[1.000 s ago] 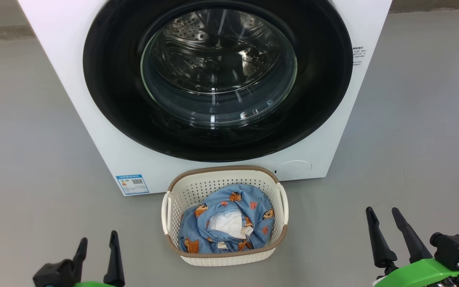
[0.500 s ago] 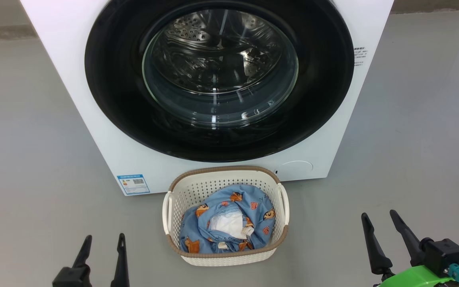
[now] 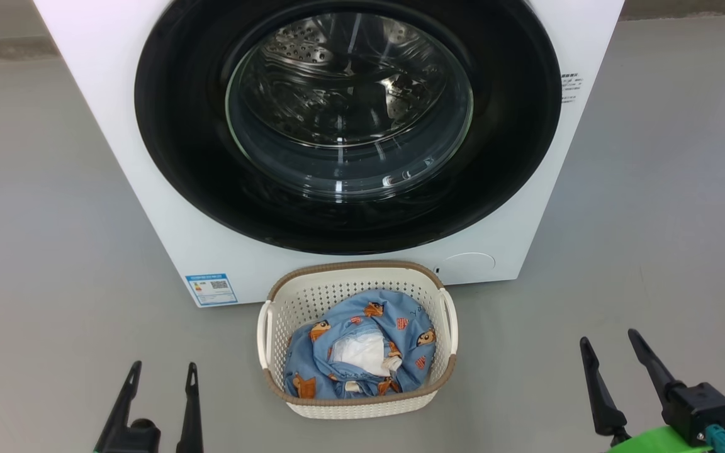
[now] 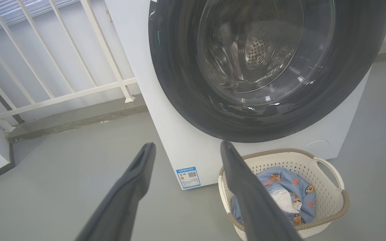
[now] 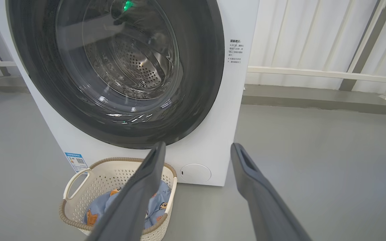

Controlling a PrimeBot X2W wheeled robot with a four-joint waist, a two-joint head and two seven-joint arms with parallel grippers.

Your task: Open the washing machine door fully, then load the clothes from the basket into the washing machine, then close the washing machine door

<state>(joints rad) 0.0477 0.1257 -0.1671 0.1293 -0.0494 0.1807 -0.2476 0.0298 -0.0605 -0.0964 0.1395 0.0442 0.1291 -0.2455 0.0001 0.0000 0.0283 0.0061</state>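
The white washing machine (image 3: 167, 220) stands ahead, its round black door (image 3: 186, 126) closed against the front, steel drum visible through the glass window (image 3: 347, 107). On the floor in front sits the cream basket (image 3: 312, 296) holding the blue printed clothes (image 3: 394, 330). My left gripper (image 3: 162, 368) hangs open low at the left, apart from the basket. My right gripper (image 3: 609, 338) is open low at the right. The left wrist view shows the door (image 4: 179, 83) and basket (image 4: 330, 194); the right wrist view shows the door (image 5: 199, 83) and basket (image 5: 112, 174).
A blue label sticker (image 3: 211, 289) and a round flap (image 3: 468, 263) sit low on the machine's front. Grey floor (image 3: 652, 220) spreads on both sides. White railing (image 4: 62, 67) stands behind at the left, more railing (image 5: 330, 67) at the right.
My left gripper has kept about the same height in the head view and now points straighter up. The right gripper stayed almost in place. Basket, clothes and door are as before.
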